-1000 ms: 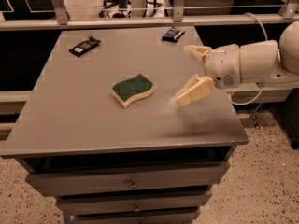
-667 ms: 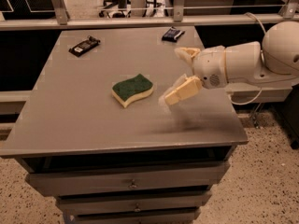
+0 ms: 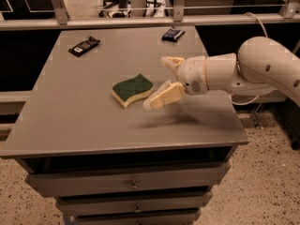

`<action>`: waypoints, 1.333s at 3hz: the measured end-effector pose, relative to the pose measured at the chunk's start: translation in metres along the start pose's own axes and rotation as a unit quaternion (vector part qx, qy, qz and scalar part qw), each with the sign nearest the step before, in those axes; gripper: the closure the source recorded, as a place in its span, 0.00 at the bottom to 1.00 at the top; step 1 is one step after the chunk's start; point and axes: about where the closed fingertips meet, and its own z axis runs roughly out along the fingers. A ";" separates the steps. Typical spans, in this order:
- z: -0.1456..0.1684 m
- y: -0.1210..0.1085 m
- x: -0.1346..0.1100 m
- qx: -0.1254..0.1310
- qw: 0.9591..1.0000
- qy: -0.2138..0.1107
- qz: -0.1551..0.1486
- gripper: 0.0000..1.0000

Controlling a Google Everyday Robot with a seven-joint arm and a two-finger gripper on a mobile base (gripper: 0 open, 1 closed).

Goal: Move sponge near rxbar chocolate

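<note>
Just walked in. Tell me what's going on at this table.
A robot arm extends in from the right, and its gripper hovers open just to the right of the sponge, with nothing held. The sponge lies green side up near the middle of the table. The black chocolate bar sits at the far left corner, well away from the sponge, and a dark blue bar lies at the far edge.

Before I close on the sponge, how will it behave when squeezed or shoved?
The sponge has a thick foam body, so it will probably squash when gripped and weigh little. It lies flat on the table, so a push should slide it, not roll it. The open hand hovers just beside it.
</note>
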 end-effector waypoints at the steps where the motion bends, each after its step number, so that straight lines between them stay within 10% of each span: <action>1: 0.012 -0.005 0.009 -0.006 1.000 -0.012 -0.008 0.00; 3: 0.038 -0.020 0.023 -0.025 1.000 0.006 -0.014 0.00; 4: 0.048 -0.021 0.024 -0.035 0.999 0.008 -0.012 0.16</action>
